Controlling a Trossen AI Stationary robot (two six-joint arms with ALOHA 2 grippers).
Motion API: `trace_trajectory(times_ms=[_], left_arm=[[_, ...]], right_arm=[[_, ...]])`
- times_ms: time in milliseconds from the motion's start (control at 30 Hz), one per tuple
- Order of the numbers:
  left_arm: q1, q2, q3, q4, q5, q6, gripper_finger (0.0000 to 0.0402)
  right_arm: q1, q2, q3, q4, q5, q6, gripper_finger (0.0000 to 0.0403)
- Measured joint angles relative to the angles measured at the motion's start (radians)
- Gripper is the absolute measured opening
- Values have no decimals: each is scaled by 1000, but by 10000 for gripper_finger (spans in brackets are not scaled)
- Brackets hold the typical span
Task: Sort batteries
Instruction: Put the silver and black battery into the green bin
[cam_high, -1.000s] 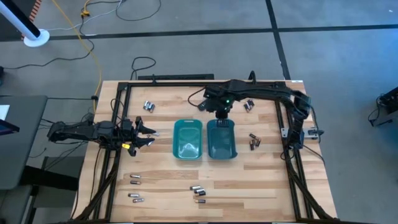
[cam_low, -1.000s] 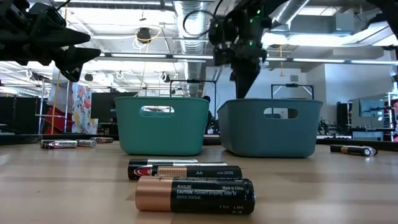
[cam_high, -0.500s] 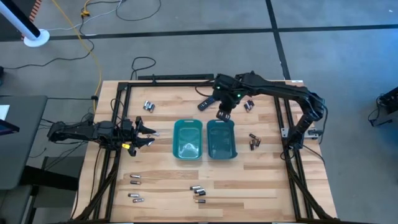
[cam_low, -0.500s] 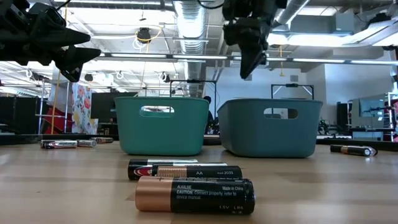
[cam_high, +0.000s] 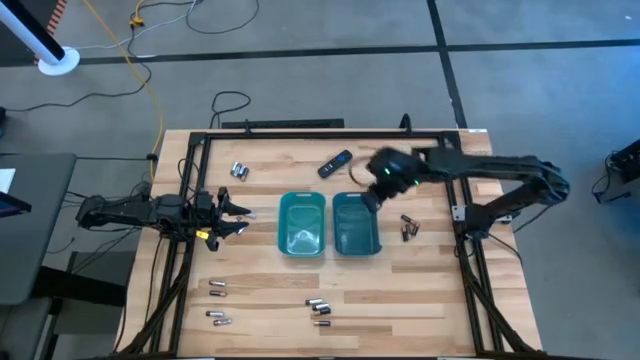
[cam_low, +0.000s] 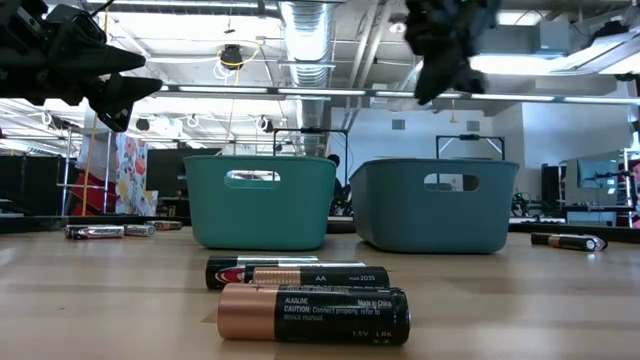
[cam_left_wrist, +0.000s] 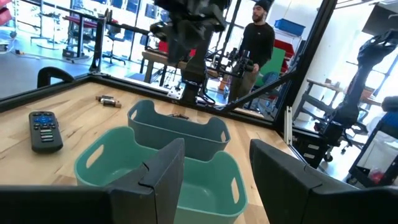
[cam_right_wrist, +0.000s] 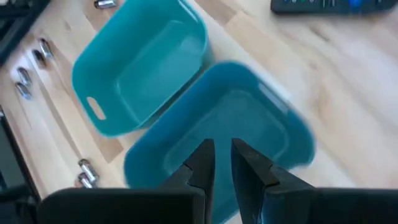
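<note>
Two teal trays stand side by side mid-table, the lighter left tray (cam_high: 302, 224) and the darker right tray (cam_high: 355, 226). Batteries lie loose on the wood at the far left (cam_high: 239, 171), at the right (cam_high: 407, 228) and near the front edge (cam_high: 318, 305); three of them fill the low view's foreground (cam_low: 312, 312). My right gripper (cam_high: 371, 199) hovers high over the right tray's far right corner, pointing steeply down. Its fingers (cam_right_wrist: 222, 160) stand a narrow gap apart with nothing between them. My left gripper (cam_high: 240, 215) waits open and level at the table's left side, facing the trays (cam_left_wrist: 217, 149).
A black remote (cam_high: 335, 163) lies on the table beyond the trays. A black frame (cam_high: 200, 150) borders the table. A person (cam_left_wrist: 258, 37) stands in the room behind the table.
My right gripper has risen from just above the right tray's far end, moved toward the table's right edge and rolled about its own axis. Its finger gap looks unchanged. The remote, covered by the arm before, now shows.
</note>
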Motion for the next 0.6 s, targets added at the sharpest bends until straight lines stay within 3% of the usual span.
trace_trajectory(times_ms=[267,467,600], left_arm=[[0,0,0,0,0,-138,177],[0,0,0,1,0,-168,177],[0,0,0,16,-2,-175,177]], right_arm=[[263,-180,-163,53,303,235,71],[448,-265,-272,124,435,416,71],[522,-293,-352,198,480,453,71]])
